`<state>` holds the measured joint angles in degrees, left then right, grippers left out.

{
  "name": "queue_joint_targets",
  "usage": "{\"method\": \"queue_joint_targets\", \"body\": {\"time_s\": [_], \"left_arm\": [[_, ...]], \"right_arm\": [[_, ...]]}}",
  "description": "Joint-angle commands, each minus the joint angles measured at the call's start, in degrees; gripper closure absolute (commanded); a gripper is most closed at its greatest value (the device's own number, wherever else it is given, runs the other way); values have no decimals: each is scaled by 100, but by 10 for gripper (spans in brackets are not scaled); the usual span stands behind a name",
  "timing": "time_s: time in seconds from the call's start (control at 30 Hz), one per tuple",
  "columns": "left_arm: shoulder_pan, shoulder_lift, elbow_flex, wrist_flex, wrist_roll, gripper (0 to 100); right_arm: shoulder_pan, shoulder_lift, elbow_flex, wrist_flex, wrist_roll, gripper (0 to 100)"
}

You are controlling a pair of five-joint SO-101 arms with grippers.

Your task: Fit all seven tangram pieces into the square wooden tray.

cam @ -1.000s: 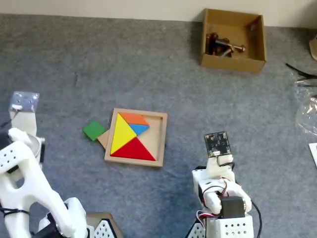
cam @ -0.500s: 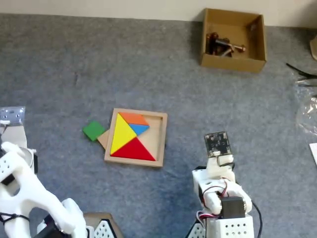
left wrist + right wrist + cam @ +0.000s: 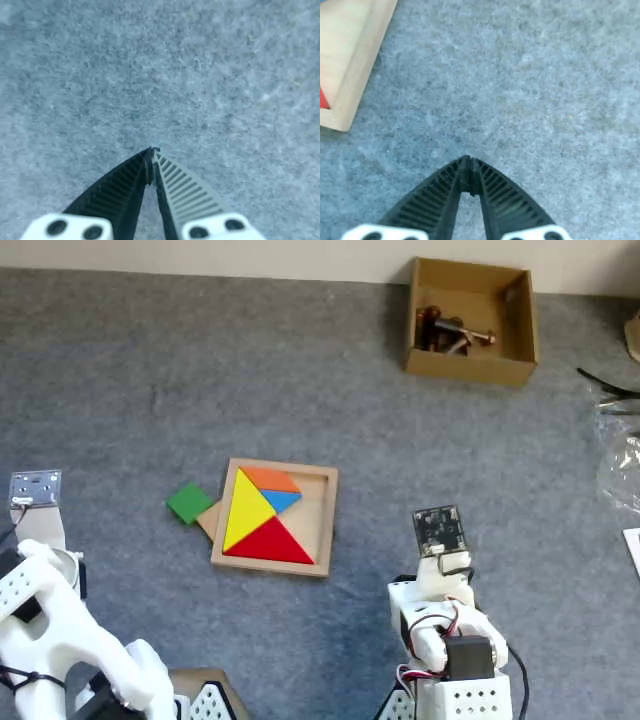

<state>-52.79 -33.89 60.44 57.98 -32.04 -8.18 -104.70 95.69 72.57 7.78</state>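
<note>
left gripper, right gripper — we are seeing both closed, empty | green square (likely light, rigid): pinching opposite edges

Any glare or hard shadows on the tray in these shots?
High view: even light, no glare on the tray, just a thin shadow along its near edge. Right wrist view: tray corner evenly lit, soft shadow on the carpet beside it. Left wrist view: flat light on carpet.

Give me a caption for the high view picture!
A partly filled wooden tray, with the green square lying just outside it.
</note>
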Motion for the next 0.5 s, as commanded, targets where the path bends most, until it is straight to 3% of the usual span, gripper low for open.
{"method": "queue_joint_targets", "body": {"time_s": [0.0, 0.47], "left_arm": [[-13, -189, 31, -70, -26, 995], [4, -189, 286, -79, -18, 995]], "right_arm": [[-57, -48, 673, -101, -44, 993], [-57, -48, 673, -101, -44, 993]]}}
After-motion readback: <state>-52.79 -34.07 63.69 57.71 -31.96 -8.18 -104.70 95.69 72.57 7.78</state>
